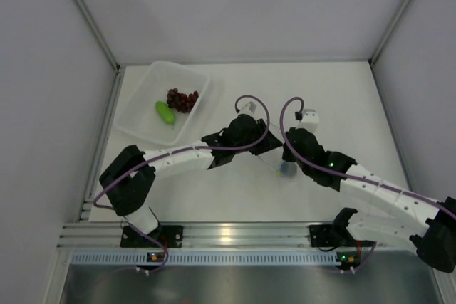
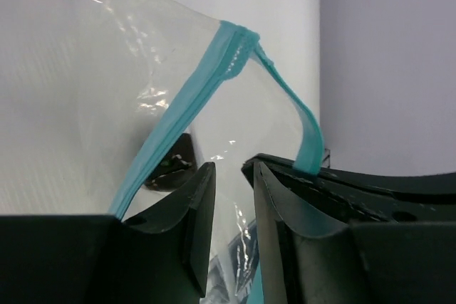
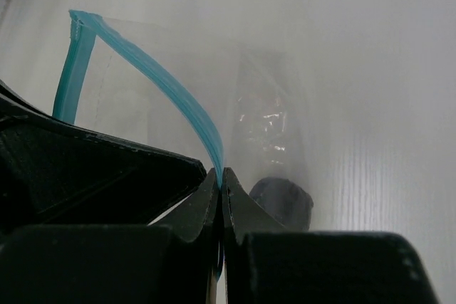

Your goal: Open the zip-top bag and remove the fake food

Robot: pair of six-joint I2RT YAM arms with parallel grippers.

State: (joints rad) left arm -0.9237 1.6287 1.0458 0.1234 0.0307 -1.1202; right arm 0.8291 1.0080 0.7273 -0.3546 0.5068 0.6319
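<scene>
Blue zip strip parted, so the zip-top bag hangs open between the arms at mid-table. The right gripper is clamped on one side of that strip. The left gripper has its jaws narrowly apart, with clear film between them. The grape bunch and green piece lie in the tub, so two are out! The dark lump sits inside the bag and looks like the last job.
</scene>
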